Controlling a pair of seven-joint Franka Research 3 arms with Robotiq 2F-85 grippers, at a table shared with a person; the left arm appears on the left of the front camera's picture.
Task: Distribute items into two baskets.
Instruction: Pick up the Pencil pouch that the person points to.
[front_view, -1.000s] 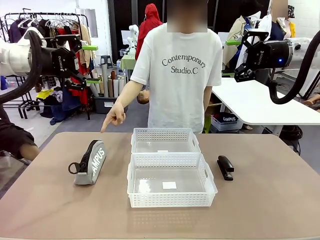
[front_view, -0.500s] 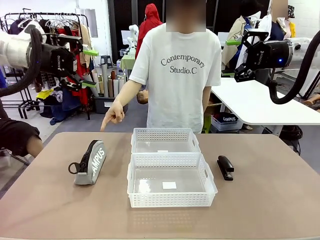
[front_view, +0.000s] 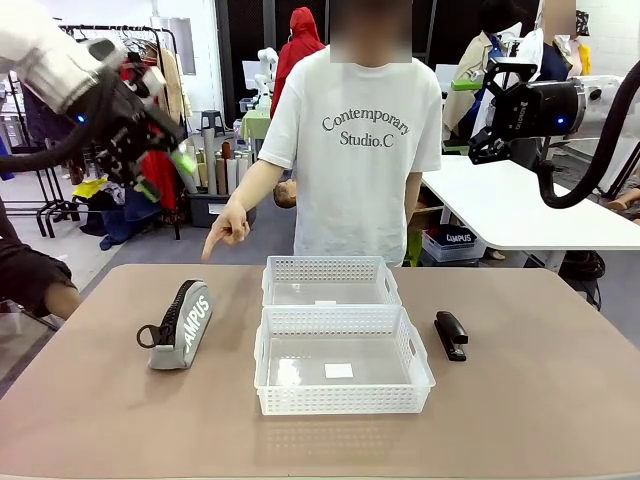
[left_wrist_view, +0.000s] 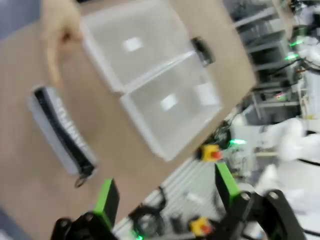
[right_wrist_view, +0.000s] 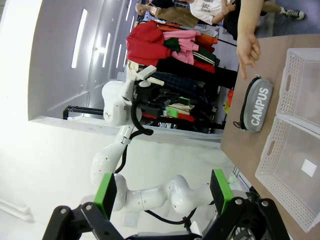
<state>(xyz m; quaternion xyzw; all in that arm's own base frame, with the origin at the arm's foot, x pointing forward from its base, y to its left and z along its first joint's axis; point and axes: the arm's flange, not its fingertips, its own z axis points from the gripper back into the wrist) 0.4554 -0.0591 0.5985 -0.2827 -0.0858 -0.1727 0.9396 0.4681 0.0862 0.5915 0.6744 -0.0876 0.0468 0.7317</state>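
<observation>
left pincer (front_view: 165, 125) tilted down, pouch (front_view: 182, 325) well below

Baskets: two. Near basket (front_view: 340, 398); far basket (front_view: 330, 268) touching near basket's far side.
Pouch (front_view: 185, 323): one, left of near basket, apart from it.
Stapler (front_view: 451, 335): one, just right of near basket.
Loose items beside near basket: two in all.
Person's hand (front_view: 230, 232): one, pointing, beyond near basket, to left.
Grippers: two. Left gripper (left_wrist_view: 165, 187) high to left of near basket; right gripper (right_wrist_view: 162, 190) high to right.
</observation>
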